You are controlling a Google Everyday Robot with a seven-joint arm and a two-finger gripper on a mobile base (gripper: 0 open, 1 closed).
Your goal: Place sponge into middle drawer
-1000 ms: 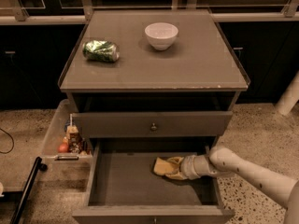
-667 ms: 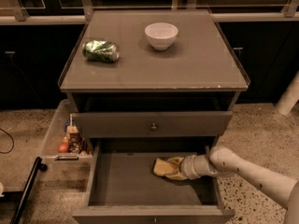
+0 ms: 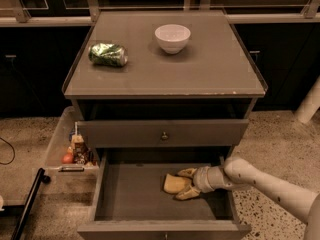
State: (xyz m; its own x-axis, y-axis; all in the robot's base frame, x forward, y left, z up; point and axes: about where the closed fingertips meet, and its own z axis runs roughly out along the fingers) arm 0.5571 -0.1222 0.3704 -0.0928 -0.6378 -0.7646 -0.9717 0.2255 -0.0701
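In the single camera view, the wide grey-brown wooden middle drawer (image 3: 131, 193) is pulled out, and the soft pale-yellow oblong sponge (image 3: 171, 183) lies inside it, right of centre on the flat dark bottom. The two-finger gripper (image 3: 184, 184) on the pale arm reaches in from the right side of the drawer. Its jaws sit one behind and one in front of the sponge's right end, opening wide to release it. The sponge's long axis runs roughly left to right, in line with the gripper's reach, so most of the block sticks out to the left beyond the fingertips. It looks low enough to be touching the drawer floor, or very nearly. Judging by that, the coming move turns on drawing back to the right along the same axis, so the block is not dragged. Up on the cabinet top (image 3: 220, 69), the white round bowl (image 3: 172, 37) and the shiny green drink can (image 3: 108, 54) are well apart from all this.
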